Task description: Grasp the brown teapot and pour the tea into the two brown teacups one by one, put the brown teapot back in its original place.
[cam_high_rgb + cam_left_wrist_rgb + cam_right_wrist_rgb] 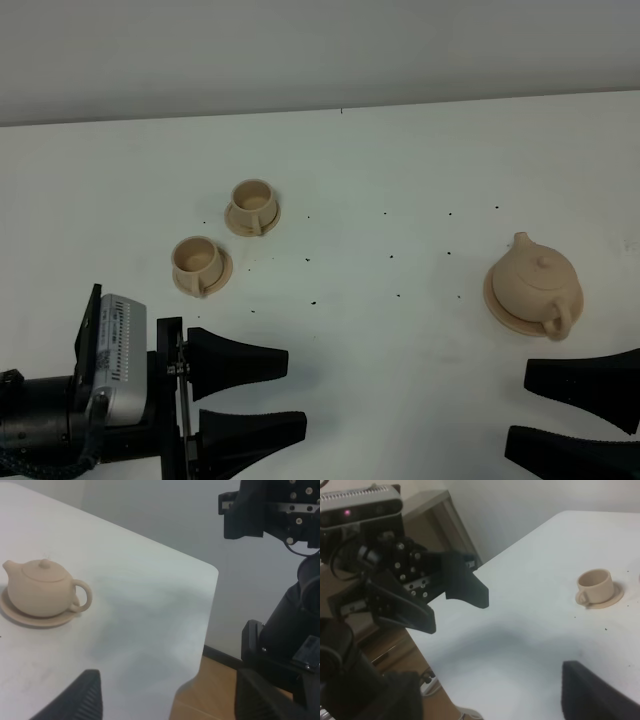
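Observation:
The brown teapot (534,282) stands on its round tan plate (497,305) at the right, handle toward the front; the left wrist view shows the teapot (39,587) on the plate (30,620) too. The two brown teacups stand on small saucers at the left middle, one farther back (251,206) and one nearer (196,264). One cup (594,584) shows in the right wrist view. My left gripper (292,393) is open and empty at the front left, short of the cups. My right gripper (518,406) is open and empty at the front right, just in front of the teapot.
The white table (380,330) carries small dark specks in the middle. Its back edge meets a grey wall. In the left wrist view the table's corner (212,572) and the right arm's body (272,510) show. In the right wrist view the left arm (410,590) stands past the table's edge.

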Robot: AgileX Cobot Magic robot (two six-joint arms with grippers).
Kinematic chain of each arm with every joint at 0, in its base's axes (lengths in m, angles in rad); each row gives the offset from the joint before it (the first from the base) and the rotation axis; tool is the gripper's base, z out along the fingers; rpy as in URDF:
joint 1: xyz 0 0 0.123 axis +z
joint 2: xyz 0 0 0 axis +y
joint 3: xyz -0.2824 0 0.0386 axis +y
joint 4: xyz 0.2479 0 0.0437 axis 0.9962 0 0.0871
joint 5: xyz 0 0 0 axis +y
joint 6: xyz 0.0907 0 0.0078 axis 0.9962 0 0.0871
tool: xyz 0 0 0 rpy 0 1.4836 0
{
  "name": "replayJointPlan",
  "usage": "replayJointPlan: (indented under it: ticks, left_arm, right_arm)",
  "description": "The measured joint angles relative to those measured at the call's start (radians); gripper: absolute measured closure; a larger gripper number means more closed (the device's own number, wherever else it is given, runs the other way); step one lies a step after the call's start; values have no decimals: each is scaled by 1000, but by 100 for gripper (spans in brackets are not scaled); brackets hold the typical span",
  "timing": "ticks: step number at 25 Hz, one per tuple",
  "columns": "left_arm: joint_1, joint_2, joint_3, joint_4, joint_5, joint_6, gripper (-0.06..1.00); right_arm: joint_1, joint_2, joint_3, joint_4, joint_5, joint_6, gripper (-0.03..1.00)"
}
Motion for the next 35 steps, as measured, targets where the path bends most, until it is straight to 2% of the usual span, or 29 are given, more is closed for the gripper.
replayJointPlan:
  ticks: [16,19,22,26,31,33,35]
  left_arm:
    - [0,0,0,0,0,-9,37]
    - [0,-14,-12,0,-1,-57,42]
    - [0,-74,-49,0,-24,-106,52]
    - [0,-239,-101,0,-145,-192,68]
    - [0,-551,-137,3,-459,-440,86]
    - [0,-697,-139,75,-570,-557,91]
    - [0,-818,-140,203,-623,-704,93]
  right_arm:
    - [0,0,0,1,-2,4,38]
    - [0,0,0,3,-4,4,38]
    - [0,0,0,3,-6,6,38]
    - [0,0,0,5,-23,7,38]
    - [0,0,0,9,-59,40,38]
    - [0,0,0,9,-62,52,38]
    - [0,0,0,8,-64,52,38]
